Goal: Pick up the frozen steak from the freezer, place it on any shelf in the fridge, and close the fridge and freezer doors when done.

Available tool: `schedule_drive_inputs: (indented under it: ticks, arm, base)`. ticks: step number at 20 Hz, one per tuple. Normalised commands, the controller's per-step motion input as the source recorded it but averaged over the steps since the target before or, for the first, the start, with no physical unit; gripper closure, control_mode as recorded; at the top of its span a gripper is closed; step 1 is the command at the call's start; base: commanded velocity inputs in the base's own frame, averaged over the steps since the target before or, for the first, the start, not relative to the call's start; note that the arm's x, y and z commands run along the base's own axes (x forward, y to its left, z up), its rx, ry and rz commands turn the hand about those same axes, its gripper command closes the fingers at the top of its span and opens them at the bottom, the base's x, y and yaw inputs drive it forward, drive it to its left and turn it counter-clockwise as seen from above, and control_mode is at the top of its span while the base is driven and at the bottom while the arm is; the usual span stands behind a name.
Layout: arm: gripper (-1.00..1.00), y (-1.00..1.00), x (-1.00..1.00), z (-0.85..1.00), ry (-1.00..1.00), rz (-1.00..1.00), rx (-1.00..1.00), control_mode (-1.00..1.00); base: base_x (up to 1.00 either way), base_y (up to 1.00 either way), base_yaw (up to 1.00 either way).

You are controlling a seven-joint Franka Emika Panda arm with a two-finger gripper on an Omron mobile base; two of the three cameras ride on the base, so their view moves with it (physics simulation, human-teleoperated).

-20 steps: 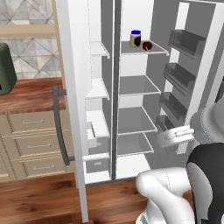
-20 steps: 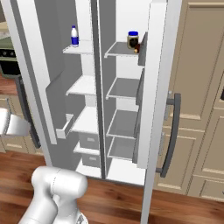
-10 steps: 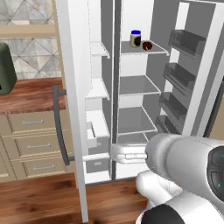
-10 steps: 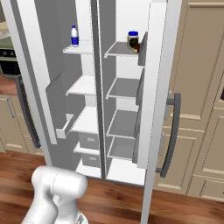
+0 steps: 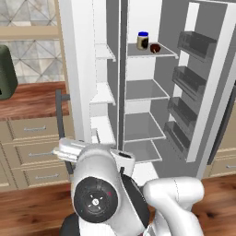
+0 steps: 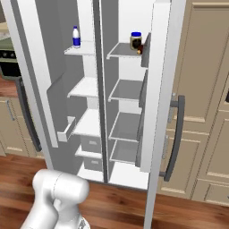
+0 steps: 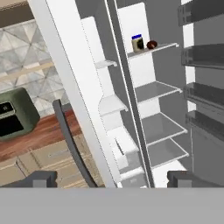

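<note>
Both doors of the white side-by-side unit stand open. A dark reddish-brown lump that looks like the steak [image 5: 156,47] [image 7: 152,44] lies on the fridge's top shelf [image 5: 147,53], right beside a jar [image 5: 143,40] [image 6: 135,40]. The freezer side [image 6: 85,89] on the left holds a small bottle [image 6: 76,36] on its top shelf. My gripper [image 7: 113,179] hangs well back from the shelves, facing the edge of the freezer door [image 7: 65,74], open with nothing between its fingers. In the left base view my arm's big joint [image 5: 94,198] fills the lower middle.
The freezer door [image 5: 76,69] with its dark handle [image 5: 60,120] swings out on the left, the fridge door [image 6: 163,89] with door bins [image 5: 196,44] on the right. A wooden counter [image 5: 32,99] with drawers and a dark green appliance [image 7: 13,113] lie left of the unit.
My arm has swung from the right side of the left base view across to the lower left. The shelves, doors and items stand as before.
</note>
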Motion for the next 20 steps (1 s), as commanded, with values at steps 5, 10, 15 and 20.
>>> schedule_drive_inputs:
  ticks: [5, 10, 15, 20]
  arm:
    - [-1.00, 0.83, 1.00, -0.21, -0.05, -0.30, -0.04, -1.00]
    - [-1.00, 0.60, 1.00, -0.26, 0.00, -0.23, -0.06, -1.00]
    - [-1.00, 0.30, 1.00, -0.36, 0.00, -0.02, 0.00, -1.00]
    - [-1.00, 0.28, 1.00, -0.26, 0.00, -0.04, -0.03, -1.00]
  base:
    - [0.00, 0.00, 0.00]
    - [0.00, 0.00, 0.00]
    - [0.00, 0.00, 0.00]
    - [0.00, 0.00, 0.00]
